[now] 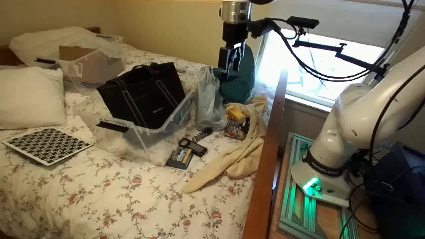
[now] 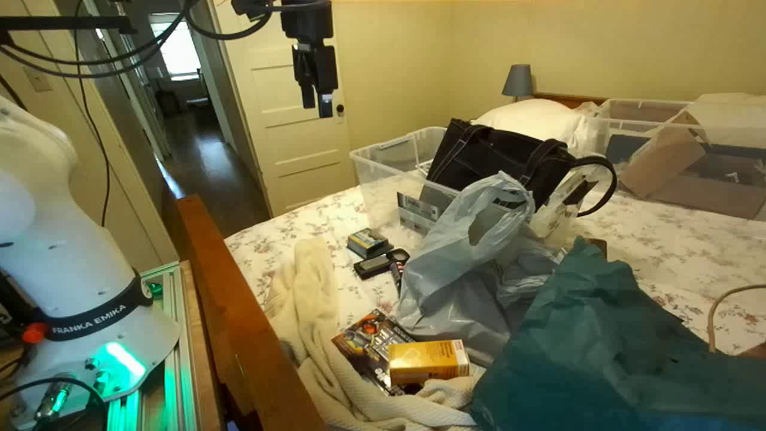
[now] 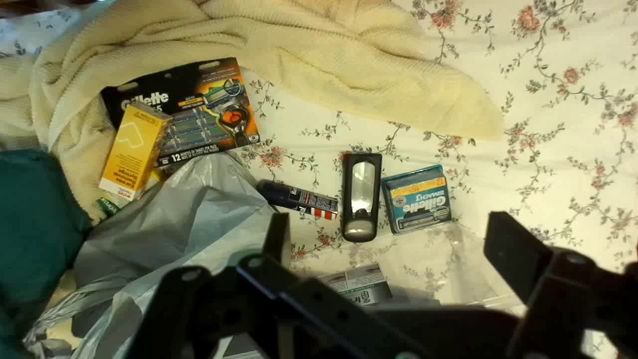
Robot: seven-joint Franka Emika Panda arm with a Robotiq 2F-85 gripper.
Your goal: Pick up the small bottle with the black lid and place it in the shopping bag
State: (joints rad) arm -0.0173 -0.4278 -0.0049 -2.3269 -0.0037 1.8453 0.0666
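Observation:
The small bottle (image 3: 299, 199) is a dark cylinder with a black lid and red-and-white stripes. It lies on its side on the bedspread, lid end by the grey plastic bag. It also shows in both exterior views (image 1: 202, 134) (image 2: 397, 275), partly hidden in the latter. The shopping bag (image 1: 142, 96) is large and black, and leans tilted in a clear bin; it also shows in an exterior view (image 2: 497, 155). Its mouth is not clearly visible. My gripper (image 1: 229, 68) is open and empty, high above the bed; it also shows in an exterior view (image 2: 317, 108) and the wrist view (image 3: 391, 237).
A black handheld item (image 3: 360, 197) and a blue razor pack (image 3: 417, 199) lie beside the bottle. The grey plastic bag (image 1: 209, 103), dark teal bag (image 1: 239, 83), yellow box (image 2: 428, 359), black-orange razor pack (image 3: 214, 114) and cream blanket (image 1: 229, 159) surround them. The clear bin (image 1: 156, 132) stands close.

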